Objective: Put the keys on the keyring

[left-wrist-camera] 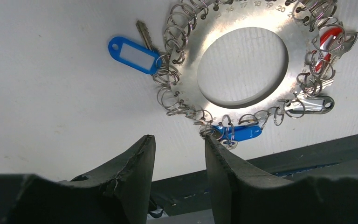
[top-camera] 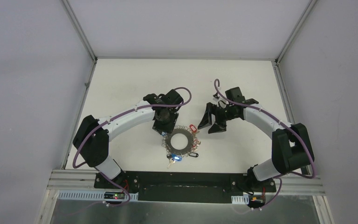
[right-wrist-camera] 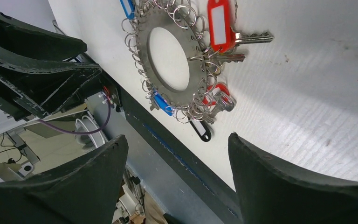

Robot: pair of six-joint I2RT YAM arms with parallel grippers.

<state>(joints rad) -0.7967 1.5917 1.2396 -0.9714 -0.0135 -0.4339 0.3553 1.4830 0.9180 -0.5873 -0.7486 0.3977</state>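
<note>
Logging the keyring (top-camera: 179, 141) lying flat on the white bench (top-camera: 121, 79), between the two arms, near the front edge. Noting wire loops (left-wrist-camera: 168, 35) crowding its whole rim.

Reading the top view by clock face around the ring: red-tagged key (top-camera: 191, 127) sitting at 1 o'clock, black tag (top-camera: 193, 154) at 5 o'clock, blue-tagged key (top-camera: 175, 157) at 6 o'clock, all against the rim.

Picking up a second blue tag (left-wrist-camera: 133, 55) in the left wrist view, at 9 o'clock of the ring there, its key alongside and its inner end touching the loops; not managing to tell whether hooked on.

Finding the left end effector (top-camera: 164, 129) hanging at 11 o'clock, over the ring's edge, fingers (left-wrist-camera: 135, 172) standing slightly apart and gripping nothing. Seeing one fingertip just beside the second blue tag, contact impossible to judge.

Finding the right end effector (right-wrist-camera: 177, 139) hovering at 2 o'clock, near the ring but off it, spread wide, holding nothing.
</note>
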